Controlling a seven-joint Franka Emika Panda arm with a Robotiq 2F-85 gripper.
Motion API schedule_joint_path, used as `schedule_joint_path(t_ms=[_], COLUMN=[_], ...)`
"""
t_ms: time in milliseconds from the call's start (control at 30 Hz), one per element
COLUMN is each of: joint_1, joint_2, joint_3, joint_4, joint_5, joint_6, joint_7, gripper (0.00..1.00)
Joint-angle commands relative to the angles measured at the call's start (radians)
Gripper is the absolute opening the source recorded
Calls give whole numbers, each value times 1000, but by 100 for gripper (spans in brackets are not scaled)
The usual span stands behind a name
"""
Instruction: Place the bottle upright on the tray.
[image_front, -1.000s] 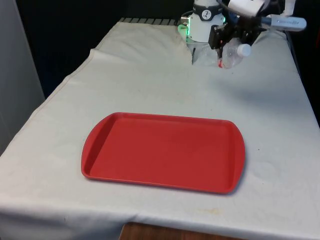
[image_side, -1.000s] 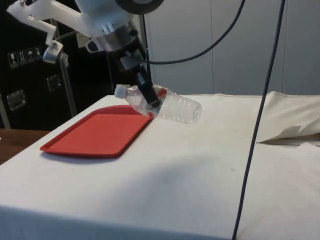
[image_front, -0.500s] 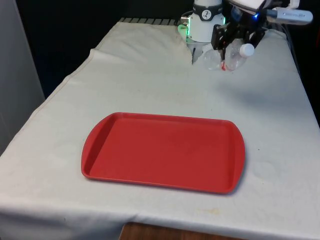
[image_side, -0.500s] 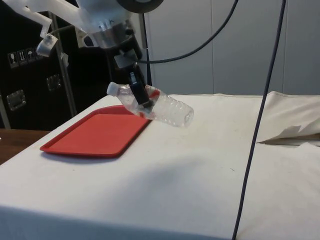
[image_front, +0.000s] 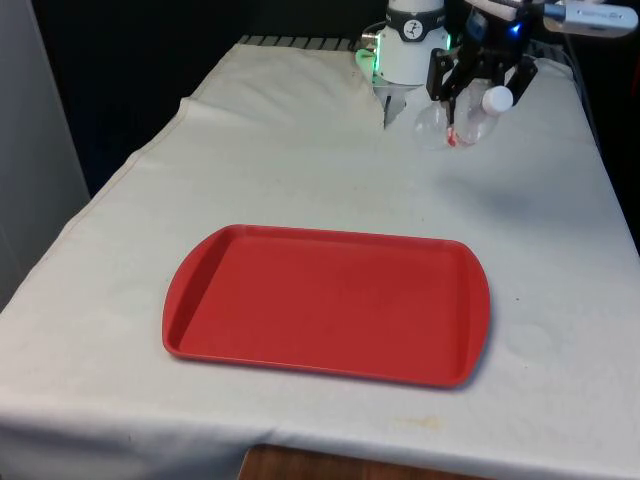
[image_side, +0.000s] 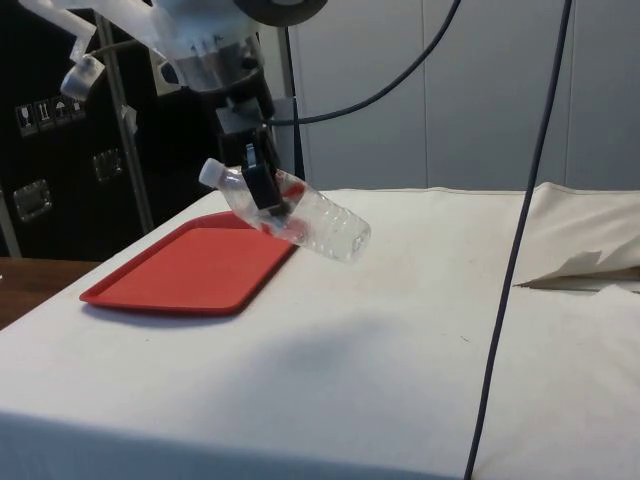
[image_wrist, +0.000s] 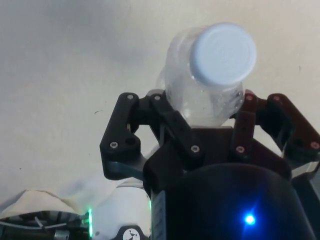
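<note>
Jaws are clamped on the bottle (image_side: 285, 210) near its shoulder, holding it tilted in the air over the table (image_side: 400, 330), cap end up, well apart from the red tray (image_front: 325, 303) in the front view. Clear thin plastic with a white cap (image_wrist: 223, 53); it looks empty, so likely very light, easily squeezed and somewhat slippery. A hold near the stiffer neck seems sound. A red band shows at the bottle's middle, but no writing or brand can be read.
</note>
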Motion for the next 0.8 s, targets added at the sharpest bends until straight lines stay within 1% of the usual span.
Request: schedule_joint_path(t_ms=[0,33,67,167,267,300,333,367,600,633,667,767], joint_1=[1,0,1,1,-3,0,-3,-4,-5,-4,-5,-5], joint_2=[-11,0,-11,-16,-30,-12,-30,-39,-69,-63,-71,-75], joint_3=[-1,0,-1,-2,-5,-1,-5,-8,-22,-20,-24,-30], joint_4=[-11,0,-11,-18,-40,-16,-40,-53,-102,-93,-105,-112], joint_5=[-7,0,-7,-12,-21,-11,-21,-24,-37,-27,-39,-45], joint_6=[18,0,18,34,57,27,57,70,123,105,129,146], joint_7=[10,0,10,24,32,25,32,33,41,33,44,51], gripper=[0,0,0,0,0,0,0,0,0,0,0,0])
